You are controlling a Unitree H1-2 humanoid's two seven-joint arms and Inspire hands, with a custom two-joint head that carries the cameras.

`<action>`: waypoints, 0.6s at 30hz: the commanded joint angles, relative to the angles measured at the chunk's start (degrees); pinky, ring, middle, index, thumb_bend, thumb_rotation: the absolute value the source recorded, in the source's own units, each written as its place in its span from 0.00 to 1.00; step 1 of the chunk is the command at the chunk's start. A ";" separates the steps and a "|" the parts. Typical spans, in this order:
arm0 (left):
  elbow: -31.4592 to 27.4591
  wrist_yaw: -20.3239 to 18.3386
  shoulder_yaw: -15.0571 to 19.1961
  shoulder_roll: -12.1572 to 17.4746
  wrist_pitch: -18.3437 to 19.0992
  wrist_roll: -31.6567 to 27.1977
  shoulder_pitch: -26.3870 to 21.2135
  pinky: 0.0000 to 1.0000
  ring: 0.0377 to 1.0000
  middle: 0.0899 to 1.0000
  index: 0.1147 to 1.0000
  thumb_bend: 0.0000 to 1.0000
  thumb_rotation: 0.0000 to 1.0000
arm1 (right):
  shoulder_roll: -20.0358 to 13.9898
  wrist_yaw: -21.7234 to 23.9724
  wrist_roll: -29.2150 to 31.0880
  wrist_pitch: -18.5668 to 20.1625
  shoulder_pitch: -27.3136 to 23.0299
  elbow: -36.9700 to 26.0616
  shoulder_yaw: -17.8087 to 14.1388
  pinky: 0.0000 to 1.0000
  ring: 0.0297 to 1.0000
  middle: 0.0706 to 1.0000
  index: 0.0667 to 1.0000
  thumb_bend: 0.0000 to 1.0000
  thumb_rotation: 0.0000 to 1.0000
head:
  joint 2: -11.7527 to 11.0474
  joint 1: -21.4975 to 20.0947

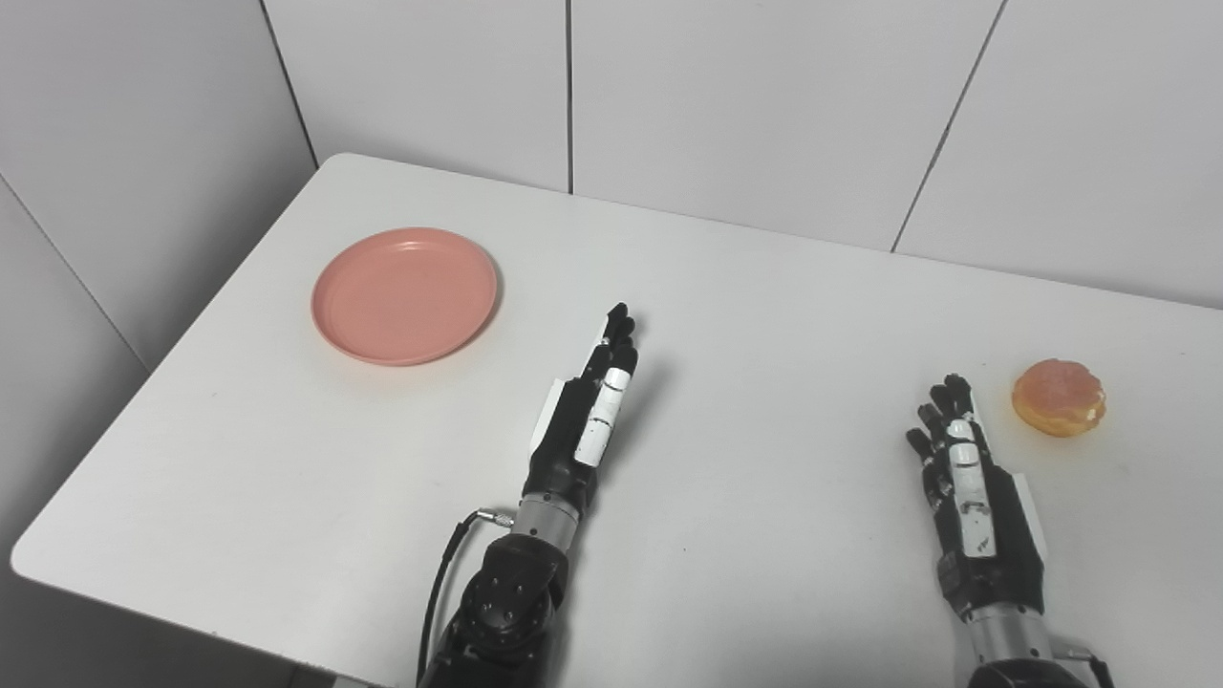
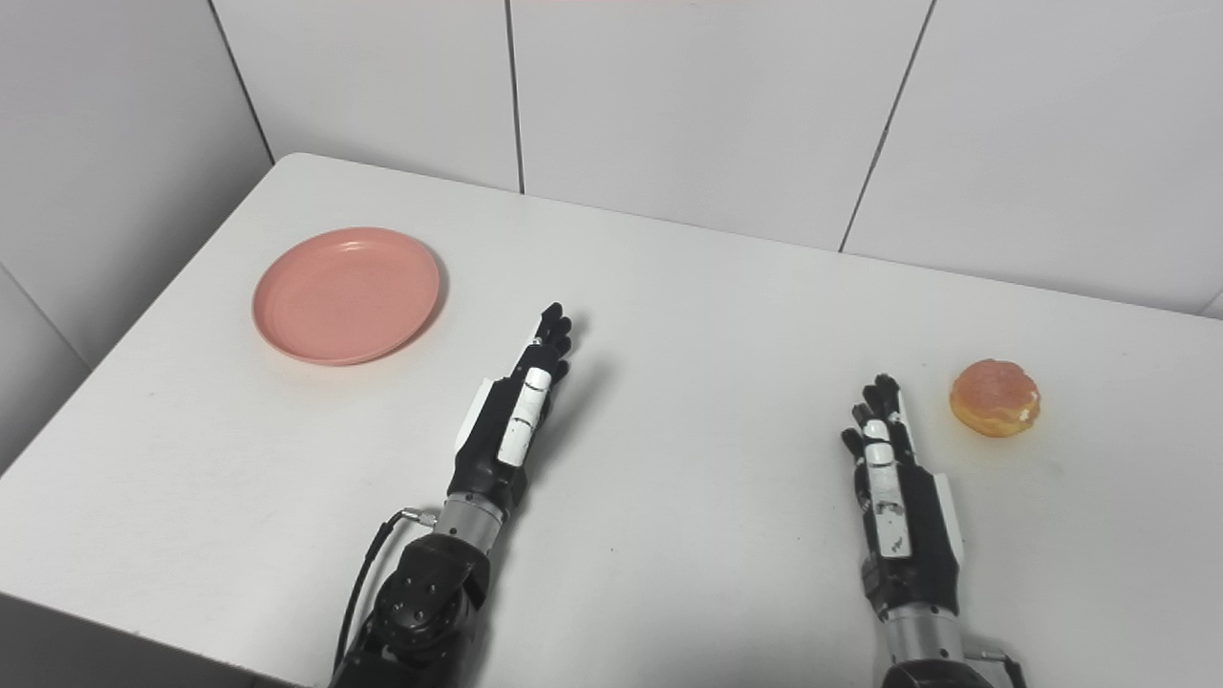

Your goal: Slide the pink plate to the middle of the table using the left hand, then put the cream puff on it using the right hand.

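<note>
White table [image 1: 764, 287], smooth top, rounded corners, set against a tiled wall. On it: one pink plate [image 1: 404, 295], upright and bare, lay toward the table's far left; one cream puff [image 1: 1059, 397] sat well to the right of the plate, apart from it.

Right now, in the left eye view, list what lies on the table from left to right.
Pink plate → left hand → right hand → cream puff.
</note>
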 commanded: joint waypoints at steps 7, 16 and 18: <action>2.58 0.39 0.08 -1.61 -0.49 -0.59 -0.54 1.00 1.00 1.00 1.00 0.64 1.00 | -0.25 0.79 1.04 -3.55 -1.14 1.43 -0.75 1.00 1.00 1.00 1.00 0.54 0.90 | -1.10 0.53; 3.52 2.32 2.37 -1.07 -2.77 0.02 -3.83 1.00 1.00 1.00 1.00 0.69 1.00 | -0.37 1.35 0.60 -5.15 -1.50 2.97 -0.74 1.00 1.00 1.00 1.00 0.54 0.91 | -1.97 0.90; 3.43 2.45 2.91 -0.95 -3.04 -0.15 -4.61 1.00 1.00 1.00 1.00 0.69 1.00 | -0.32 1.37 0.59 -5.22 -1.56 3.18 -0.76 1.00 1.00 1.00 1.00 0.55 0.91 | -1.97 0.90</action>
